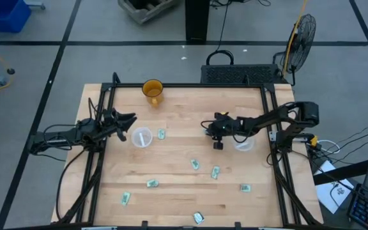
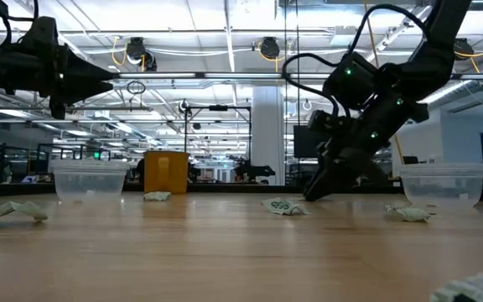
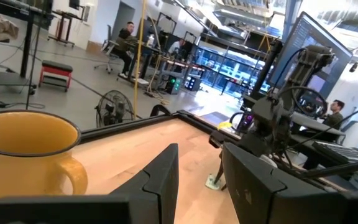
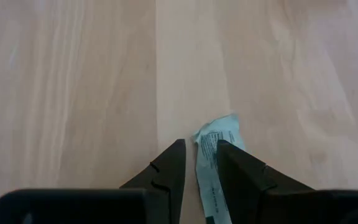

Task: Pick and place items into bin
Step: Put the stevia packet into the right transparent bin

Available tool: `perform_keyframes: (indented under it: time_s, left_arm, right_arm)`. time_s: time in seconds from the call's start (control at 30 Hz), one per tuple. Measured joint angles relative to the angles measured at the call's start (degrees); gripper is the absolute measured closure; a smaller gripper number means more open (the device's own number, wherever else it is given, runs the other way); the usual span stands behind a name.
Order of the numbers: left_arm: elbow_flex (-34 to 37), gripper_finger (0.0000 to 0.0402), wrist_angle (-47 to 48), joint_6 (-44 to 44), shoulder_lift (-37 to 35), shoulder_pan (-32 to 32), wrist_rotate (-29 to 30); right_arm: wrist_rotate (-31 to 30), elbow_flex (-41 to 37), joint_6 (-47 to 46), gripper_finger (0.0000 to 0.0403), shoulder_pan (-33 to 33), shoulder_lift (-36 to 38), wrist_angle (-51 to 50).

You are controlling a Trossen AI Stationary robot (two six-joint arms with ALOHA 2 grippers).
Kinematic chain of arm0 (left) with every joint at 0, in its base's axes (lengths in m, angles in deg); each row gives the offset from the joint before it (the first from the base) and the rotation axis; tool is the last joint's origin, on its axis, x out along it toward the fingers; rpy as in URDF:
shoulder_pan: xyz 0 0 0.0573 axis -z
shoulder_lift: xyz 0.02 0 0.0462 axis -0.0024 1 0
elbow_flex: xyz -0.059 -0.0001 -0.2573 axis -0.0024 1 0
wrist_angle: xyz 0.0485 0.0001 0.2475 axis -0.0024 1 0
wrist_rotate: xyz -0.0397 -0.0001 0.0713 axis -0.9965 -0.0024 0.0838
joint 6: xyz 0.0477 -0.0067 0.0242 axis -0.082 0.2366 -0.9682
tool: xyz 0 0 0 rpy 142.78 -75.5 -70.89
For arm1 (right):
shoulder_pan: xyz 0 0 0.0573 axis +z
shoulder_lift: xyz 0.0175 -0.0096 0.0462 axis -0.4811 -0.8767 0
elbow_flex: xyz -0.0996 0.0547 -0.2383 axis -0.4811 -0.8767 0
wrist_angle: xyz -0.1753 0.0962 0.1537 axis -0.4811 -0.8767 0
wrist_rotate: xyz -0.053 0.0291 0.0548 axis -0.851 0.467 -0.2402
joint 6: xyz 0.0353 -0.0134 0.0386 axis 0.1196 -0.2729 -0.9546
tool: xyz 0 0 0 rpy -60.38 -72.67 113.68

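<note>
Pale wooden boards make up the table [image 1: 177, 160], which sits in a black frame on a grey workshop floor, with a fan [image 1: 301, 35] standing beyond the far right corner. Scattered over the wood are small green-and-white wrapped pieces: one beside the left cup [image 1: 161, 134], two near the middle [image 1: 195, 164] [image 1: 215, 172], and others toward the near edge [image 1: 152, 183] [image 1: 126, 199] [image 1: 245, 188] [image 1: 198, 218].

My right pincer [image 1: 218, 144] points down at the table right of centre, close to the clear right cup [image 1: 243, 144] that stands at the right edge. Seen from my right wrist, my two dark fingers [image 4: 166, 171] stand slightly apart with one wrapped piece [image 4: 215, 163] lying between them on the wood. The tips straddle the wrapper, and I cannot tell whether they press on it; it lies flat on the boards.

My left pincer [image 1: 128, 119] hangs above the table's left side, near the clear left cup [image 1: 142, 137], its fingers [image 3: 163, 180] parted with nothing between them. Past those fingers my left wrist view shows an orange mug [image 3: 23, 158], which stands at the far edge of the table [image 1: 153, 91], and my right arm reaching down on the other side.

From table height both clear cups [image 2: 90, 180] [image 2: 443, 183] stand upright, well apart. A person [image 3: 127, 38] sits at a desk in the room behind.
</note>
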Motion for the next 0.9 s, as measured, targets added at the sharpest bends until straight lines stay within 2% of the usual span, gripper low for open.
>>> perform_keyframes:
  time_s: [0.13, 0.5, 0.83, 0.9]
  left_arm:
    - [0.0, 0.0273, 0.0, 0.0, 0.0, 0.0, 1.3]
    - [0.0, 0.0273, 0.0, 0.0, 0.0, 0.0, 1.3]
    - [0.0, 0.0273, 0.1, 0.0, 0.0, 0.0, 1.3]
    - [0.0, 0.0273, 0.1, 0.0, 0.0, 0.0, 1.3]
  right_arm:
    - [0.0, 0.0, -0.8, 0.0316, -0.4, -2.3, 3.5]
    - [0.0, 0.0, -2.1, 0.0322, -1.1, -4.2, 4.3]
    - [0.2, -0.1, -3.6, 0.0395, -0.9, -4.1, 6.6]
    - [0.1, -0.1, -4.0, 0.0399, -0.7, -4.1, 7.2]
